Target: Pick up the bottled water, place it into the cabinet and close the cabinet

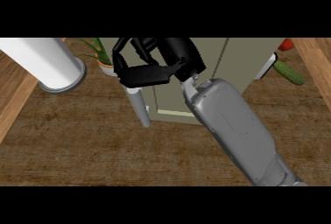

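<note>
My right hand (145, 72) reaches over the upper left part of the cabinet (213, 61), forearm running up from the lower right. Its fingers hang relaxed and apart, closed on nothing; the palm lies beside the top of the grey bar handle (138, 107) at the cabinet's left edge. My left hand does not show. The bottled water cannot be seen anywhere around the cabinet; I judge it already inside, though the view does not confirm this. A white cylinder (47, 61) lies left of the cabinet, a potted plant (103, 54) just beside its upper left corner, a green vegetable (289, 72) to its right. Step in hand: closing the cabinet. Next move, as I judge it: press the door at the handle until it seats flush.
</note>
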You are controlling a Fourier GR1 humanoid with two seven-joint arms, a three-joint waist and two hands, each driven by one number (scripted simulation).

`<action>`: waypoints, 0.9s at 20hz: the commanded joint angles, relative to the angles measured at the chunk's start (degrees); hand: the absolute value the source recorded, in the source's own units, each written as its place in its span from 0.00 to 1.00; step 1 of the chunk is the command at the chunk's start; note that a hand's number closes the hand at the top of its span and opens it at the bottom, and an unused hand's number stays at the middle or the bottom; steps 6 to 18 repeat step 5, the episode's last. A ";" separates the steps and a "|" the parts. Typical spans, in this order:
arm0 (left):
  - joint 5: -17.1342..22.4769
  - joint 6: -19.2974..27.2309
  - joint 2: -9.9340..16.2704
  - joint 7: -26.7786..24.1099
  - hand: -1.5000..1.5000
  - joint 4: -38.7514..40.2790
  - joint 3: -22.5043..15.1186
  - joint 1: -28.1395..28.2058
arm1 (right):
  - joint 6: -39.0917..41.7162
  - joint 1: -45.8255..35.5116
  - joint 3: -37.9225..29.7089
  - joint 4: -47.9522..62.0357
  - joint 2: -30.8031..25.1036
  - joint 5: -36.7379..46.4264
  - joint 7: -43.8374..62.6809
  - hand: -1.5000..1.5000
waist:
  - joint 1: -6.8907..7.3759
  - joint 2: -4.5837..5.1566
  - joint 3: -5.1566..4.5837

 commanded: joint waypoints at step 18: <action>0.48 -0.44 0.43 1.35 1.00 -0.75 -0.14 -1.34 | -2.06 -1.02 -5.23 12.74 -2.88 1.30 -1.79 1.00 | -0.19 3.16 0.34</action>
